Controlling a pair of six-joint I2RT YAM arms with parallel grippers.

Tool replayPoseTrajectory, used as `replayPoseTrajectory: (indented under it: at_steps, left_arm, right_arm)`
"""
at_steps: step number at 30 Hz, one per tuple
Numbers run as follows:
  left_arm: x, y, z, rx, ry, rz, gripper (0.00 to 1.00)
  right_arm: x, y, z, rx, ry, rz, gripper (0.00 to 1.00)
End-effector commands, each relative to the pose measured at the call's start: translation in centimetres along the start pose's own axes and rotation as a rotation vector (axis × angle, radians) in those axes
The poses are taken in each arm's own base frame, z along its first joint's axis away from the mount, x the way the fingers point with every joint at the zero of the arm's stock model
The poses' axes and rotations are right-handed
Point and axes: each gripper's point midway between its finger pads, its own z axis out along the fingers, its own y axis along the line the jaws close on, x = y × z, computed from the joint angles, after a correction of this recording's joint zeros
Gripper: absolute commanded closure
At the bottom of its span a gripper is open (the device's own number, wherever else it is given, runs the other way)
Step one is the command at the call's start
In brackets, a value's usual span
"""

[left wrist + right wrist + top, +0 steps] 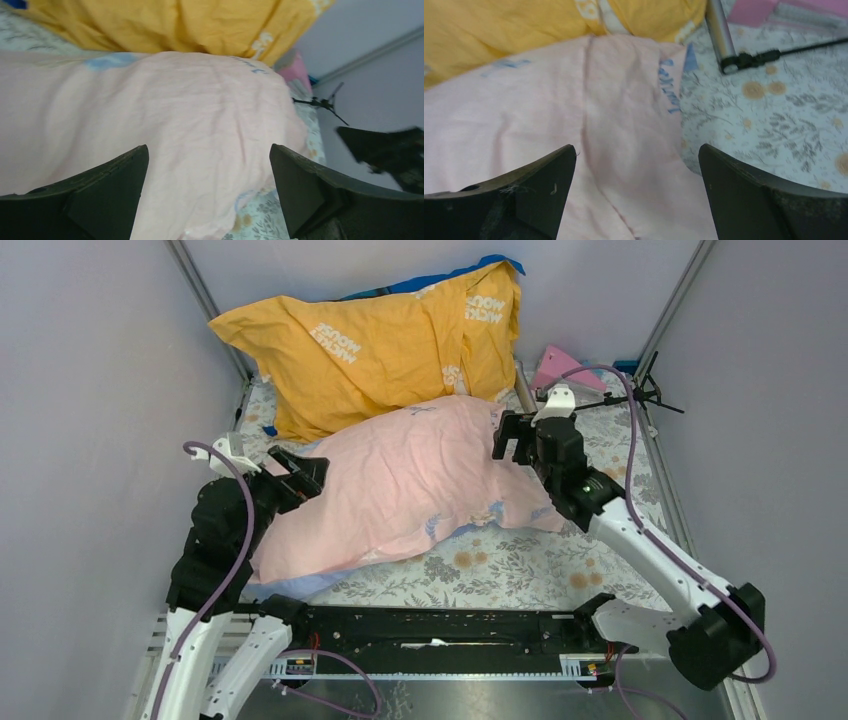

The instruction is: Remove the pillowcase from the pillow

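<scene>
L gripper [303, 473] is sitting at the near-L end of the pillowcase [400, 480], fingers standing apart w/ nothing between them. In the L wrist view the pink cloth is bulging just ahead of and below the open jaws, not pinched. The pillowcase is lying pink face up on the floral tablecloth [500, 565], w/ a strip of its light blue face peeking out along the near edge. It's looking stuffed full, so the pillow is prob sitting wholly inside; no bare white pillow is showing in any of the 3 views. Its long axis is running diagonally from near-L to far-R, so each arm is getting 1 end: L arm nearer the near-L end, R arm nearer the far-R end. The yellow-orange cushion [380, 340] is leaning right behind it at the back, looking to be touching its far edge. R gripper [512, 443] is hovering over the far-R end, fingers spread wide & holding nothing. The R wrist view is showing a seam [585, 120] and blue lettering [668, 87] along what's looking like a hem, just ahead of the jaws, so the opening is prob lying at this end, tho can't confirm. Judging from that, R arm is looking better placed to pinch the hem while L is pinning the closed end. Further R, a metal tube [522, 385] is lying right beside the pillowcase, w/ a pink item [560, 365] & black stand [650, 392] beyond it.
</scene>
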Motion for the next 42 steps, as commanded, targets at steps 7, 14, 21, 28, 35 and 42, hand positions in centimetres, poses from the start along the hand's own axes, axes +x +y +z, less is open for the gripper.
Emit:
replayPoseTrajectory:
  at_steps: [7,14,21,28,35,42]
  left_arm:
    - [6.4,-0.9,1.5,0.121,0.243,-0.024,0.01]
    - [13.7,3.9,3.6,-0.012,0.408,-0.118,0.01]
    - [13.7,5.7,6.9,-0.066,0.260,-0.234,0.01]
    - [12.8,4.1,11.0,0.084,0.114,-0.273,0.02]
    - [7.1,2.8,14.1,0.049,-0.064,-0.176,0.04]
    - [1.8,5.2,11.3,-0.238,-0.171,-0.227,0.01]
  right_arm:
    - [9.3,0.1,4.3,-0.193,0.365,0.280,0.00]
    - [10.9,2.0,4.2,-0.313,0.403,0.320,0.32]
    - [12.0,1.3,0.7,-0.316,0.395,0.329,0.97]
    - [10.0,0.5,-3.4,-0.309,0.323,0.308,1.00]
    - [9.7,4.7,-7.0,-0.564,0.370,0.450,1.00]
    - [13.8,2.0,-5.9,-0.380,0.456,0.363,0.56]
